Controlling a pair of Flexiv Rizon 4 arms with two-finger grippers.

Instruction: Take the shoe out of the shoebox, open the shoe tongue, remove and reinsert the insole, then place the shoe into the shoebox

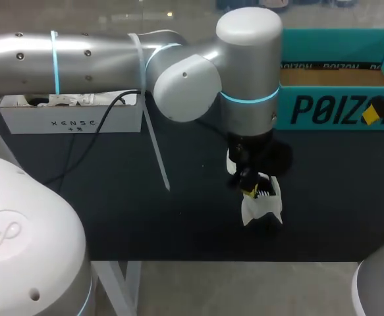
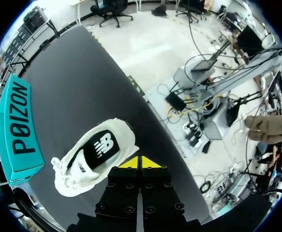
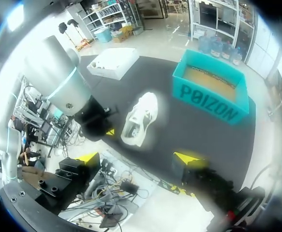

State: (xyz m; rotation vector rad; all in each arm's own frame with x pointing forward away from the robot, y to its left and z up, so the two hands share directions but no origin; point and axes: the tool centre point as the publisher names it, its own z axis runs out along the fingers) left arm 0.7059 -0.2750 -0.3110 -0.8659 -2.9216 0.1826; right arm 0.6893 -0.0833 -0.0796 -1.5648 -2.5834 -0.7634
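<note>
Hovering beside the white shoe (image 2: 92,155) on the worktop (image 2: 82,87), our left pincer (image 2: 141,162) is closed empty, our right pincer (image 3: 139,158) spread open; we judge it light, soft, best gripped at the heel.

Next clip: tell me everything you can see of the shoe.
The shoe is a white sneaker with a black insole, white laces and a thick white sole. It rests sole down, as it looks, on the black table, outside the teal shoebox and apart from it. The left gripper, shut, hangs close beside it; no touch shows.
</note>
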